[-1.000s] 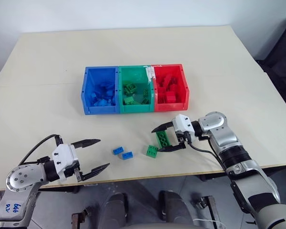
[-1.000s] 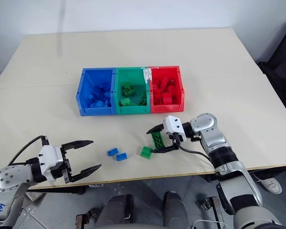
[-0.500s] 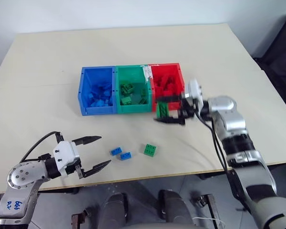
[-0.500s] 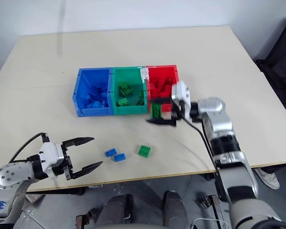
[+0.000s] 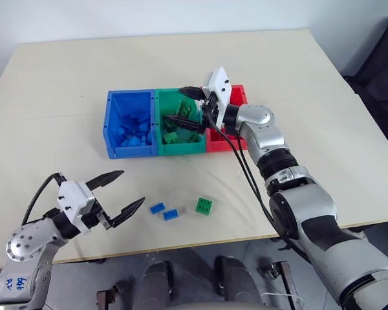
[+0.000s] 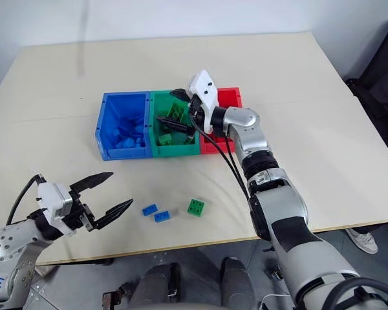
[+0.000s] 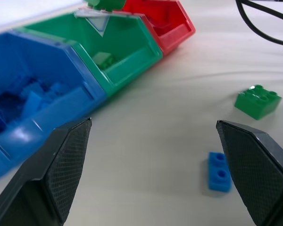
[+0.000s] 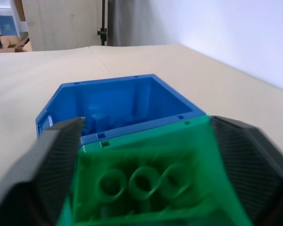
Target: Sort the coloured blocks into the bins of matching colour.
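Three joined bins stand mid-table: blue bin (image 5: 130, 150), green bin (image 5: 181, 147), red bin (image 5: 221, 144), each holding bricks of its colour. My right gripper (image 5: 176, 104) hovers over the green bin, pointing left, opening to let go of a long green block (image 8: 141, 183). Two small blue blocks (image 5: 158, 208) (image 5: 171, 214) and a square green block (image 5: 204, 206) lie on the table near the front edge. My left gripper (image 5: 132, 186) stands open and empty to the left of the blue blocks, a little above the table.
The cream table (image 5: 310, 97) stretches wide around the bins. Black cables (image 5: 246, 174) hang along my right arm above the table. A dark object (image 5: 381, 58) stands beyond the table's right edge.
My right gripper has lifted the long green block from the table's front and carried it back and left to above the green bin. The left gripper has stayed roughly in place.
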Robot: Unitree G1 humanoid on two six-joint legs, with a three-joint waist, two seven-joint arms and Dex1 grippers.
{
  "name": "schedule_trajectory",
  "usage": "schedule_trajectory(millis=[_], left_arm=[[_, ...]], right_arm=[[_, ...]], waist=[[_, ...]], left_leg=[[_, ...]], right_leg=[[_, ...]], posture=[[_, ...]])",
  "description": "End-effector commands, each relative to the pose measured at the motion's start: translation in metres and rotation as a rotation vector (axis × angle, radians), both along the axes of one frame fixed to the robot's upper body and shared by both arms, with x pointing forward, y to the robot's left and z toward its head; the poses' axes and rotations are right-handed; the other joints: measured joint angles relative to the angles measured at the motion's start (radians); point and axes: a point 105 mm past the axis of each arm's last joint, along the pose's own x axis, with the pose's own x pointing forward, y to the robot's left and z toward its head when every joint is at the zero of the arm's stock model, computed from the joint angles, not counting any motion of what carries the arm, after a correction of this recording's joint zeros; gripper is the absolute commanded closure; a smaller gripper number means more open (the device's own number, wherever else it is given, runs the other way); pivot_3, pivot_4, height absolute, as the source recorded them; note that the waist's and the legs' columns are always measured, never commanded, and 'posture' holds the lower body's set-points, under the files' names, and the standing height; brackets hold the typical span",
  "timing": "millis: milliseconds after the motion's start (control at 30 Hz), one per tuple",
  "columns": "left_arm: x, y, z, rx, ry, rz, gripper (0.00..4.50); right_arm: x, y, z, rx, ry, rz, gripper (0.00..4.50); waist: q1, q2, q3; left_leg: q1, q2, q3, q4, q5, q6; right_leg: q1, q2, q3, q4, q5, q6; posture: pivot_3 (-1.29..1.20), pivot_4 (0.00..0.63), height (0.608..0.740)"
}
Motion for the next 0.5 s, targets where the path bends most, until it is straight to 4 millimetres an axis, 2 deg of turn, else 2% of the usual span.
schedule_trajectory(millis=[33, 133, 233, 333, 500], left_arm=[[-0.004, -0.003, 0.01, -0.008, -0.039, -0.004, 0.0], [-0.005, -0.007, 0.008, -0.005, -0.029, -0.026, 0.0], [-0.005, -0.011, 0.006, 0.004, -0.014, -0.066, 0.0], [0.0, -0.014, 0.003, 0.024, -0.003, -0.11, 0.0], [0.007, -0.024, -0.001, 0.069, -0.002, -0.233, 0.0]], right_arm=[[-0.004, 0.001, 0.015, 0.019, -0.054, 0.037, 0.02], [-0.012, -0.016, 0.016, 0.036, -0.079, 0.086, 0.02], [-0.031, -0.045, 0.014, 0.061, -0.107, 0.176, 0.02], [-0.053, -0.085, 0.0, 0.031, -0.117, 0.2, 0.02], [-0.088, -0.161, -0.028, -0.099, -0.109, 0.107, 0.02]], waist=[[-0.001, 0.0, 0.0], [0.0, 0.0, 0.0], [0.009, 0.0, 0.0], [0.028, 0.0, 0.0], [0.032, 0.0, 0.0]], left_leg=[[0.0, 0.0, 0.0, 0.0, 0.0, 0.0], [0.0, 0.001, 0.001, 0.0, 0.0, 0.0], [0.0, 0.0, 0.001, 0.0, 0.0, 0.001], [0.0, 0.0, 0.001, 0.0, -0.001, 0.001], [0.0, 0.0, 0.003, 0.001, -0.002, 0.001]], right_leg=[[0.0, 0.0, 0.0, 0.0, 0.0, 0.0], [0.0, 0.0, 0.0, 0.0, 0.0, 0.0], [0.0, 0.0, 0.0, -0.001, 0.0, 0.0], [0.001, 0.0, -0.001, -0.001, 0.0, 0.0], [0.001, 0.0, -0.003, -0.003, 0.0, 0.0]], posture=[[0.0, 0.15, 0.74], [0.0, 0.15, 0.74], [0.0, 0.15, 0.74], [0.0, 0.15, 0.74], [0.0, 0.15, 0.74]])
